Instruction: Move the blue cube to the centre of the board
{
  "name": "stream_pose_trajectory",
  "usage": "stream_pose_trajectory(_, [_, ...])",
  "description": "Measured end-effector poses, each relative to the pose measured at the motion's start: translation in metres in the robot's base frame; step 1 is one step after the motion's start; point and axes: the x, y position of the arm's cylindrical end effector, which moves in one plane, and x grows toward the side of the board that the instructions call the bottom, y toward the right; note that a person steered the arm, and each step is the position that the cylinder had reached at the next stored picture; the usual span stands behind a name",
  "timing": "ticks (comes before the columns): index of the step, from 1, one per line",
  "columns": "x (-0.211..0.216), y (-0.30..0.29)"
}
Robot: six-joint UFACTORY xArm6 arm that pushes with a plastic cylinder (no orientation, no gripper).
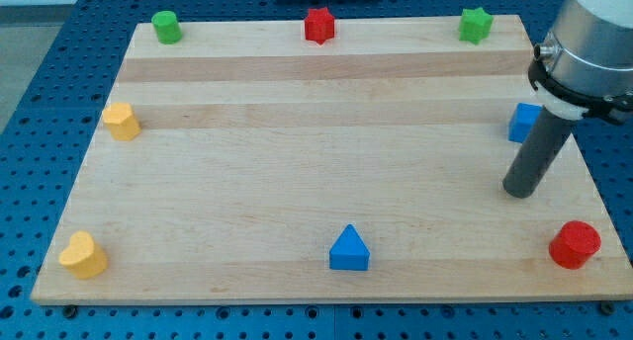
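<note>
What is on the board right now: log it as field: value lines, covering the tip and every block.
tip: my tip rests on the board, just below the blue cube
target: blue cube, right edge, partly behind the rod
top edge: green cylinder, red star, green star
left side: yellow block, yellow block at bottom
bottom: blue triangle, red cylinder
</note>
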Motion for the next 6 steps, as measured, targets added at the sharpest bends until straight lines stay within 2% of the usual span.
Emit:
stream_pose_trajectory(1, [-0.012, 0.007])
stream_pose_trajectory(3, [-0.028, 0.067])
stream_pose_trajectory(4, [-0.051, 0.084])
stream_pose_trajectory(5, [-0.076, 0.081])
stream_pose_trajectory(6, [-0.082, 0.061])
